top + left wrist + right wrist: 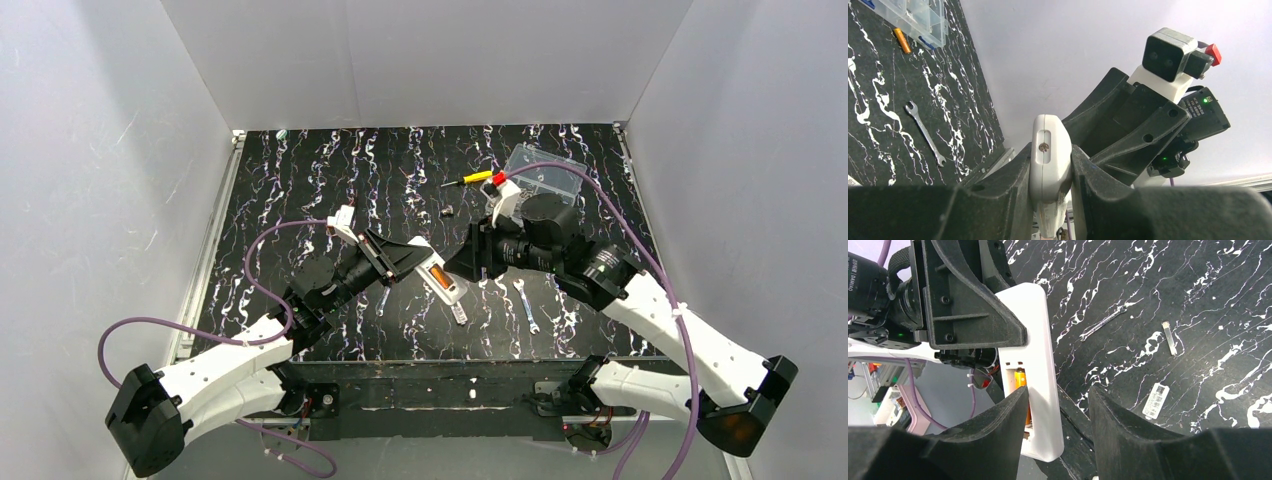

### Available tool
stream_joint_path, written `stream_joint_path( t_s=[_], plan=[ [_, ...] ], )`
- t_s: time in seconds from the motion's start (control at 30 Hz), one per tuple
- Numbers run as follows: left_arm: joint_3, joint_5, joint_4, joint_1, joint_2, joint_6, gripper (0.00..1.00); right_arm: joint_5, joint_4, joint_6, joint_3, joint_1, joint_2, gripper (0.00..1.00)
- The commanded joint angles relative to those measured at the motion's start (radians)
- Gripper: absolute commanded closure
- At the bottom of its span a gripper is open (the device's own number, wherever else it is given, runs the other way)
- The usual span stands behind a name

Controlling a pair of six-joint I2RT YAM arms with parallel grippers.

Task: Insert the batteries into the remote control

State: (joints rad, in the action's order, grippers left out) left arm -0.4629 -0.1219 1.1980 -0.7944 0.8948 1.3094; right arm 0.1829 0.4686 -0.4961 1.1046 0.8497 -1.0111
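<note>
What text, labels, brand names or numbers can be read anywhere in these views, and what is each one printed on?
"DAMIAO": white print on the black motor housing, top left of the right wrist view; the line beside it is cut off and unreadable.
Sticker, left wrist view: white print too small to read.
Barcode label lying on the table: characters too small to read.
Top view: nothing legible.

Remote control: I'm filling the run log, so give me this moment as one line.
left fingers: shut on remote control, held off table | right fingers: open, empty, beside it | battery: one in its back recess
</note>
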Motion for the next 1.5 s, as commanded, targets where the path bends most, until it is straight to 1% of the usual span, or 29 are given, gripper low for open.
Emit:
stream_joint_path(
  t_s=[0.0, 0.33, 0.7, 0.93, 1.0, 1.1, 1.47],
  plan=[
    [-0.052, -0.010, 0.082, -0.003, -0.025, 0.002, 1.00, 0.009, -0.007, 0.030, 0.054, 0.012, -0.011, 0.44],
    [-0.053, -0.004, 0.066, -0.002, -0.025, 0.008, 1.00, -0.013, 0.021, 0.055, 0.063, 0.030, -0.032, 0.43],
    [-0.055, 0.004, 0.045, -0.003, -0.033, 0.008, 1.00, -0.107, 0.082, 0.095, 0.080, 0.056, -0.053, 0.49],
    [-0.058, 0.012, 0.026, -0.003, -0.035, 0.011, 1.00, -0.177, 0.122, 0.142, 0.108, 0.113, -0.088, 0.49],
    [-0.058, 0.017, 0.016, -0.003, -0.039, 0.012, 1.00, -0.231, 0.135, 0.158, 0.116, 0.133, -0.100, 0.49],
    [-0.056, 0.023, 0.014, -0.003, -0.040, 0.013, 1.00, -0.272, 0.150, 0.181, 0.131, 0.165, -0.117, 0.48],
    [-0.052, 0.037, 0.021, -0.003, -0.032, 0.024, 1.00, -0.246, 0.137, 0.250, 0.147, 0.217, -0.150, 0.44]
  ],
)
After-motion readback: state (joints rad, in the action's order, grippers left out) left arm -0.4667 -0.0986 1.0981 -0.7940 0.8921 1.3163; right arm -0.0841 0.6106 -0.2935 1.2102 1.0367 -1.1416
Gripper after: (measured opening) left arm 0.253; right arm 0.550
